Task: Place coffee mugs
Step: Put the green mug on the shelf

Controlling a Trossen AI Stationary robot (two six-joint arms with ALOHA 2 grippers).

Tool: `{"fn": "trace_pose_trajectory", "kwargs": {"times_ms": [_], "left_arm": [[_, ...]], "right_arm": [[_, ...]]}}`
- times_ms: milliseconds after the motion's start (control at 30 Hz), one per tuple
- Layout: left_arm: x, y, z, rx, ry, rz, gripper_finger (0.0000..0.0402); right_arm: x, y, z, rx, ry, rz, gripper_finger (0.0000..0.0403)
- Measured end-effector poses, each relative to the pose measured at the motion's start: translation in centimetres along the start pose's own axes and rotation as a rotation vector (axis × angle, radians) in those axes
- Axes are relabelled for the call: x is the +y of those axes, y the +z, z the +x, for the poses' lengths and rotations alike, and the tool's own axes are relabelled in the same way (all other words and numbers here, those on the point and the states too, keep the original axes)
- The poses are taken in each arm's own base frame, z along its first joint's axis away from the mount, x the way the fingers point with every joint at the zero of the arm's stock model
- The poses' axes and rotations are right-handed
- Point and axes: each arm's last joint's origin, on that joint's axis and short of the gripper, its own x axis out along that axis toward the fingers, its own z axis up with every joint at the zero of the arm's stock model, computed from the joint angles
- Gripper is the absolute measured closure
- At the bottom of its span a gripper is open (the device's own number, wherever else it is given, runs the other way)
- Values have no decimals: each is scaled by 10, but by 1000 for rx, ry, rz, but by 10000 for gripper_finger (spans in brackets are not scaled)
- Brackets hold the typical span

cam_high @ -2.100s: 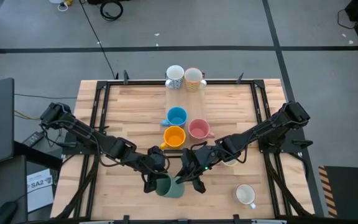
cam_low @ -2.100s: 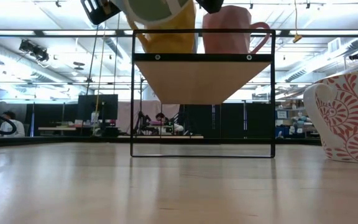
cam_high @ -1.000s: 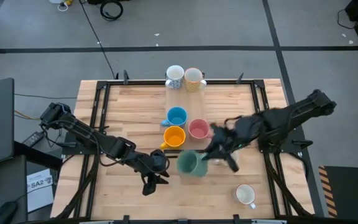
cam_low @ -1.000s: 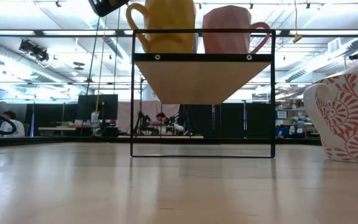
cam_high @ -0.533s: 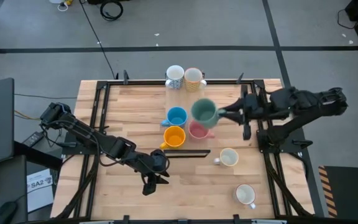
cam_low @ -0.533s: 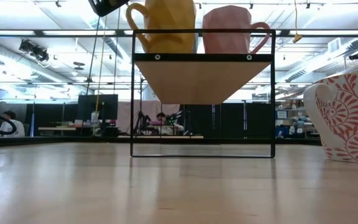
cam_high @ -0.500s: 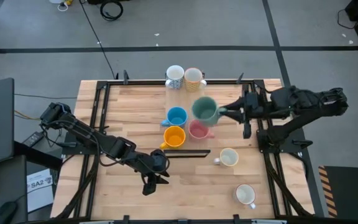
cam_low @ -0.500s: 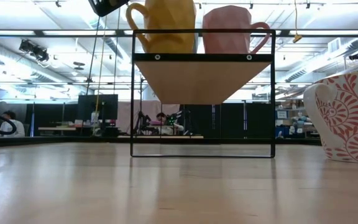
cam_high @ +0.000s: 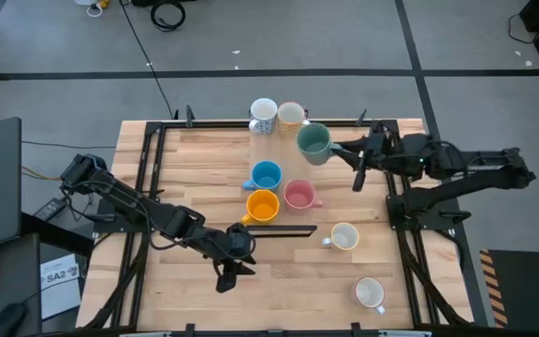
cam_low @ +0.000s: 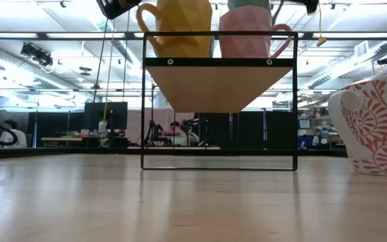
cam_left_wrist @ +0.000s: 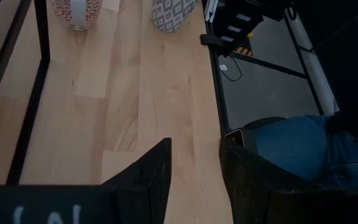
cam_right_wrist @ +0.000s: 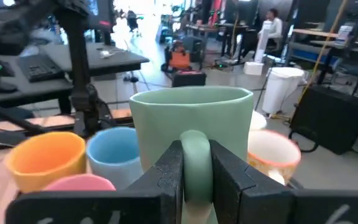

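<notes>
The table [cam_high: 195, 159] carries a raised shelf [cam_low: 219, 74] down its middle. The right arm reaches in from 3 o'clock, lying nearly level across the far half, and its gripper [cam_high: 337, 150] is pinched onto the handle of the green mug [cam_high: 313, 141]. The right wrist view shows both fingers clamped on that handle, with the mug upright and its mouth up.

The green mug hangs in the air just at 4 o'clock of the far pair, a white mug [cam_high: 263, 115] and a cream mug [cam_high: 291, 116], and at 1 o'clock of the pink mug [cam_high: 298, 194]. Blue [cam_high: 266, 175] and orange [cam_high: 263, 206] mugs sit at 9 o'clock of the pink one. The handle points back toward 3 o'clock, along the arm, so the free spot between the cream mug and the pink one lies roughly beneath the cup; the set-down looks like a descent with little sideways travel.

The left gripper [cam_high: 225, 277] waits at the near edge, 6 o'clock of the orange mug, jaws parted and empty. Two more pale mugs [cam_high: 344, 237] rest near the right front corner, well apart from both grippers.
</notes>
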Motion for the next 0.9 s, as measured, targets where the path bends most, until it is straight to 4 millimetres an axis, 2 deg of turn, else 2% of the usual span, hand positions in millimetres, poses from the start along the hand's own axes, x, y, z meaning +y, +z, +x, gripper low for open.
{"fn": "trace_pose_trajectory", "kwargs": {"times_ms": [233, 367, 467, 600, 900], "left_arm": [[0, 0, 0, -1, 2, -1, 260], [0, 0, 0, -2, 3, -1, 260], [0, 0, 0, 0, 4, -1, 260], [0, 0, 0, 0, 3, -1, 260], [0, 0, 0, 3, 5, -1, 260]], "right_arm": [[-2, -50, 15, -157, -51, 58, 341], [1, -76, 21, -179, -42, 65, 342], [3, -85, 24, -211, -24, 92, 342], [8, -103, 31, -164, -11, 94, 342], [14, -120, 46, -127, -8, 100, 342]]}}
